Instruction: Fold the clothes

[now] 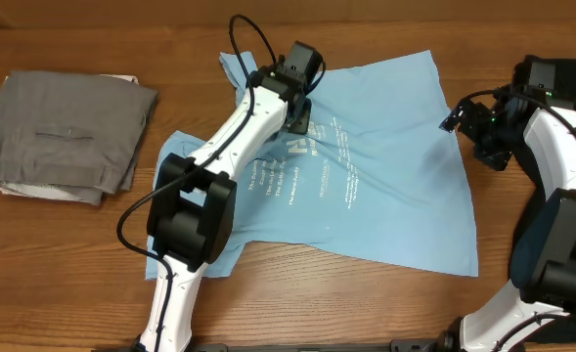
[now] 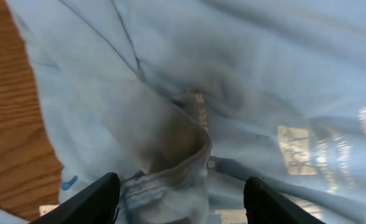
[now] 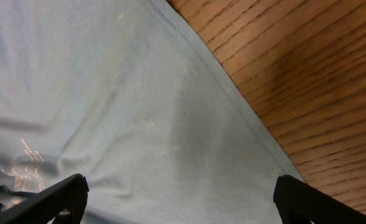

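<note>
The light blue T-shirt [image 1: 385, 166] lies spread across the middle of the wooden surface [image 1: 63, 274]. Its white lettering [image 1: 322, 176] faces up but is too small to read. The left arm reaches in from 6 o'clock, and the left hand [image 1: 299, 110] points down at the collar [image 2: 183, 149], toward the shirt's 11 o'clock. Its fingers stand apart on either side of a raised fold of collar, not clamped on it. At 3 o'clock the right hand [image 1: 459, 119] hovers over the shirt's edge, fingers spread wide, holding nothing. A grey folded garment [image 1: 67, 137] rests at 9 o'clock.
</note>
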Tool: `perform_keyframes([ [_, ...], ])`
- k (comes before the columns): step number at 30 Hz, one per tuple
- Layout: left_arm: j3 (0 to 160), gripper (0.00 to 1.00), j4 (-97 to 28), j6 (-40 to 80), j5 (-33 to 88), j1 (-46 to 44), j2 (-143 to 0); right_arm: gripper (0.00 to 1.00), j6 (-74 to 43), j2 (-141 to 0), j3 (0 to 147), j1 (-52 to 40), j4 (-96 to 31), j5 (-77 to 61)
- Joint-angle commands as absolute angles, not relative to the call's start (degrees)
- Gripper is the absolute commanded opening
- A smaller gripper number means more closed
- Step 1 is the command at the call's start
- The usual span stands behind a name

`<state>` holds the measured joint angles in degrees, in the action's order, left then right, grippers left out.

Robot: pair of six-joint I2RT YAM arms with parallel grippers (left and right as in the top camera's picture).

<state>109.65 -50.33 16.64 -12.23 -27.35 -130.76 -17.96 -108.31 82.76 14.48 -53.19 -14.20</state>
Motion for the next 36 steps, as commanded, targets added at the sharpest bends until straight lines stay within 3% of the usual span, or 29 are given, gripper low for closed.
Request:
perform_keyframes([
  [1,107.4,0.67,-49.0,12.5,-12.2,-27.4,-131.0,1.0,-17.6,-107.9,83.6,14.4,-52.9,-14.2],
  [5,107.3,0.64,-48.7,12.3,-12.2,-27.0,-131.0,1.0,-17.6,-107.9,83.6,14.4,-52.9,-14.2],
  [8,107.3,0.52,-48.4,12.4,-12.1,-26.7,-131.0,1.0,-17.6,-107.9,83.6,14.4,-52.9,-14.2],
  [11,107.3,0.57,-47.6,11.7,-10.9,-26.7,-131.0,1.0,-17.6,-107.9,83.6,14.4,-52.9,-14.2],
  [17,107.3,0.56,-44.4,10.3,-10.9,-26.7,-131.4,1.0,-17.6,-107.9,83.6,14.4,-52.9,-14.2],
  [22,107.3,0.36,-44.2,10.3,-10.8,-26.1,-131.4,1.0,-17.6,-107.9,83.6,14.4,-52.9,-14.2],
  [25,107.3,0.48,-44.8,10.2,-10.6,-25.9,-131.7,1.0,-17.6,-107.9,83.6,14.4,-52.9,-14.2],
  [32,107.0,0.47,-45.2,9.4,-10.5,-25.9,-132.8,1.0,-17.6,-107.9,83.6,14.4,-52.9,-14.2],
  [36,107.0,0.28,-45.0,9.4,-10.5,-25.9,-133.0,1.0,-17.6,-107.9,83.6,14.4,-52.9,-14.2],
])
